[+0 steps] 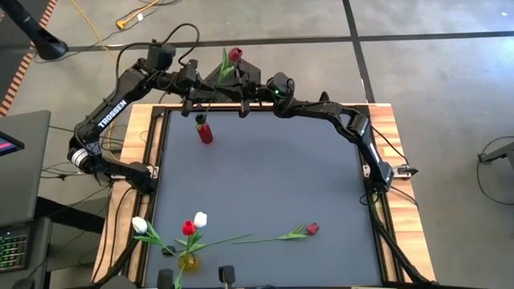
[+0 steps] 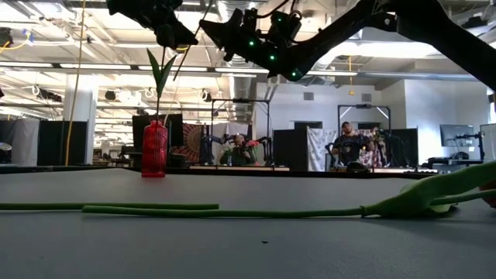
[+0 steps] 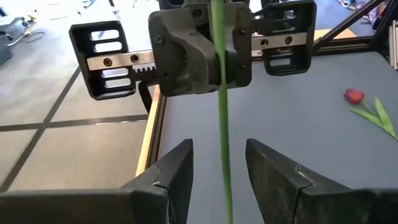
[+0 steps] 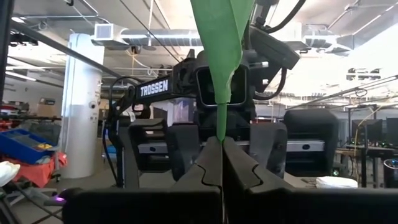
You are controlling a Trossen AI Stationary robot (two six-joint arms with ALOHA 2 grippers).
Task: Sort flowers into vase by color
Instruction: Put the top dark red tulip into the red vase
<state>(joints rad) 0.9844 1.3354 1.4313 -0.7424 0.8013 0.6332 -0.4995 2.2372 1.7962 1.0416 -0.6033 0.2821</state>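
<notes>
A red tulip [image 1: 234, 54] is held up over the table's far edge, its head past the edge. My right gripper [image 4: 221, 149] is shut on its green stem. My left gripper [image 3: 219, 168] faces it from the left and is open. Its fingers stand on either side of the stem [image 3: 222, 137] without touching it. In the low view the stem [image 2: 157, 108] runs down to the mouth of the red vase [image 2: 153, 149]. I cannot tell whether its end is inside. A yellow vase [image 1: 189, 261] at the near edge holds white and red tulips. My right gripper pinches the thin stem [image 4: 219, 127] between its two fingers, just below a broad green leaf [image 4: 217, 50]. The fingers come roughly level from the table's right side and lie across the stem. The tulip is lifted, head up and leaning toward the far edge.
Another red tulip [image 1: 312, 229] lies flat on the grey mat near the front. Its long stem [image 2: 232, 211] points toward the yellow vase. The red vase [image 1: 205, 132] stands at the far left of the mat. The mat's middle is bare.
</notes>
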